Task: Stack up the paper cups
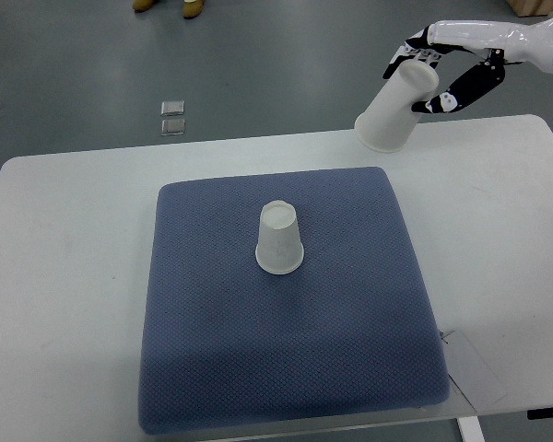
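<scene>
Top view. My right hand (442,78), entering from the upper right, has its fingers closed around the base end of a white paper cup (396,106), held tilted above the table's (64,276) far edge. A second paper cup (279,238) stands inverted on the blue mat (286,359), well apart, nearer me.

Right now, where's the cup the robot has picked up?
In the top view, the held cup is at upper right, tilted in the right hand above the table's far edge, up and right of the upside-down cup on the blue mat.
</scene>
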Action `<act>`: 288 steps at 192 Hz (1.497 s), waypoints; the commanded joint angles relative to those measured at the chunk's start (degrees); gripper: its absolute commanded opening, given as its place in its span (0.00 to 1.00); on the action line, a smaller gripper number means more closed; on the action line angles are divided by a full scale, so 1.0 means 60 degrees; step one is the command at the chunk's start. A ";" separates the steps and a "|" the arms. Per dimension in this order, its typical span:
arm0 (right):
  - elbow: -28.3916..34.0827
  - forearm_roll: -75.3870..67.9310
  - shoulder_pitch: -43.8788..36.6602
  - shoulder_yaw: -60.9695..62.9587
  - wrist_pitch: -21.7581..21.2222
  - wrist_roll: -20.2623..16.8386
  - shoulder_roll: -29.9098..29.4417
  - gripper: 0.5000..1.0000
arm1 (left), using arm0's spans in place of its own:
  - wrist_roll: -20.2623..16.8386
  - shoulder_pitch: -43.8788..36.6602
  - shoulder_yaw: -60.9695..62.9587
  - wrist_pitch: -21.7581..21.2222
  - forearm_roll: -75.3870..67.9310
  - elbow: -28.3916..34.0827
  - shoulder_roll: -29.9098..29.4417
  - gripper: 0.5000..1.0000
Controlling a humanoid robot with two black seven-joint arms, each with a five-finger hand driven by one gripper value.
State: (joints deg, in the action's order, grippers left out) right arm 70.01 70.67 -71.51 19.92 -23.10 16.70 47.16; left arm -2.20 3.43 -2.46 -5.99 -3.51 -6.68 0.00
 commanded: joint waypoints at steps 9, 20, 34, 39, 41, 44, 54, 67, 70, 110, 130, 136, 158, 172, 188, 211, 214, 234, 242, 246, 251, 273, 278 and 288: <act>0.0036 0.0014 -0.0210 -0.0009 -0.0062 -0.0411 -0.0843 0.00 | 0.0001 -0.0001 0.0000 0.0002 0.0000 0.0000 0.0000 1.00; 0.0036 0.0028 -0.0254 -0.0009 -0.0091 -0.0601 -0.1238 0.00 | 0.0001 -0.0001 0.0000 -0.0012 0.0000 0.0000 0.0000 1.00; 0.0036 0.0028 -0.0254 -0.0009 -0.0179 -0.0660 -0.1576 0.00 | 0.0001 -0.0001 0.0000 0.0002 0.0000 0.0000 0.0000 1.00; 0.0036 0.0028 -0.0254 -0.0009 -0.0223 -0.0689 -0.1722 0.00 | 0.0001 -0.0001 0.0000 0.0002 0.0000 0.0000 0.0000 1.00; 0.0051 0.0028 -0.0254 -0.0009 -0.0237 -0.0704 -0.1780 0.00 | 0.0001 -0.0001 0.0000 0.0002 0.0000 0.0000 0.0000 1.00; 0.0051 0.0028 -0.0254 -0.0009 -0.0267 -0.0718 -0.1825 0.00 | 0.0001 -0.0001 0.0000 0.0002 0.0000 0.0000 0.0000 1.00; 0.0051 0.0043 -0.0254 -0.0009 -0.0428 -0.0733 -0.2015 0.00 | 0.0001 -0.0001 0.0000 0.0002 0.0000 0.0000 0.0000 1.00; 0.0066 0.0043 -0.0254 -0.0009 -0.0589 -0.0733 -0.2205 0.00 | 0.0001 -0.0001 0.0000 0.0002 0.0000 0.0000 0.0000 1.00; 0.0066 0.0043 -0.0254 -0.0009 -0.0604 -0.0733 -0.2249 0.00 | 0.0001 -0.0001 0.0000 0.0002 0.0000 0.0000 0.0000 1.00; 0.0198 0.0102 -0.0312 -0.0024 -0.0882 -0.0762 -0.2674 0.00 | 0.0001 -0.0001 0.0000 0.0002 0.0000 0.0000 0.0000 1.00; 0.0198 0.0160 -0.0312 -0.0024 -0.0897 -0.0806 -0.2865 0.00 | 0.0001 -0.0001 0.0000 0.0002 0.0000 0.0000 0.0000 1.00; 0.0198 0.0190 -0.0312 -0.0024 -0.0897 -0.0835 -0.2923 0.00 | 0.0001 -0.0001 0.0000 0.0002 0.0000 0.0000 0.0000 1.00; 0.0198 0.0541 -0.0298 -0.0024 -0.0882 -0.0967 -0.3187 0.00 | 0.0001 -0.0001 0.0000 0.0002 0.0000 0.0000 0.0000 1.00; 0.0198 0.0732 -0.0269 -0.0024 -0.0867 -0.0982 -0.3319 0.00 | 0.0001 -0.0001 0.0000 0.0002 0.0000 0.0000 0.0000 1.00; 0.0198 0.0878 -0.0254 -0.0053 -0.0867 -0.0982 -0.3436 0.00 | 0.0001 -0.0001 0.0000 0.0002 0.0000 0.0000 0.0000 1.00; 0.0198 0.1141 -0.0195 -0.0170 -0.0780 -0.0982 -0.3495 0.00 | 0.0001 -0.0001 0.0000 0.0002 0.0000 0.0000 0.0000 1.00; 0.0198 0.1171 -0.0195 -0.0185 -0.0780 -0.0997 -0.3495 0.00 | 0.0001 -0.0001 0.0000 0.0002 0.0000 0.0000 0.0000 1.00; 0.0198 0.1332 -0.0122 -0.0200 -0.0736 -0.0982 -0.3524 0.00 | 0.0001 -0.0001 0.0000 0.0002 0.0000 0.0000 0.0000 1.00; 0.0198 0.1405 -0.0122 -0.0200 -0.0736 -0.0997 -0.3568 0.00 | 0.0001 -0.0001 0.0000 0.0002 0.0000 0.0000 0.0000 1.00; 0.0198 0.1449 -0.0122 -0.0200 -0.0736 -0.0982 -0.3582 0.00 | 0.0001 -0.0001 0.0000 0.0002 0.0000 0.0000 0.0000 1.00; 0.0198 0.1493 -0.0122 -0.0200 -0.0736 -0.0982 -0.3597 0.00 | 0.0001 -0.0001 0.0000 0.0002 0.0000 0.0000 0.0000 1.00; 0.0198 0.1625 -0.0137 -0.0200 -0.0736 -0.0982 -0.3597 0.00 | 0.0001 -0.0001 0.0000 0.0002 0.0000 0.0000 0.0000 1.00; 0.0198 0.1640 -0.0137 -0.0200 -0.0736 -0.0982 -0.3582 0.00 | 0.0001 -0.0001 0.0000 0.0002 0.0000 0.0000 0.0000 1.00; 0.0198 0.1640 -0.0122 -0.0200 -0.0736 -0.0982 -0.3597 0.00 | 0.0001 -0.0001 0.0000 0.0002 0.0000 0.0000 0.0000 1.00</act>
State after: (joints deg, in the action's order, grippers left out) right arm 71.19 80.25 -72.27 18.72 -27.51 10.79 25.63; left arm -2.20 3.43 -2.46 -5.99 -3.52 -6.68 0.00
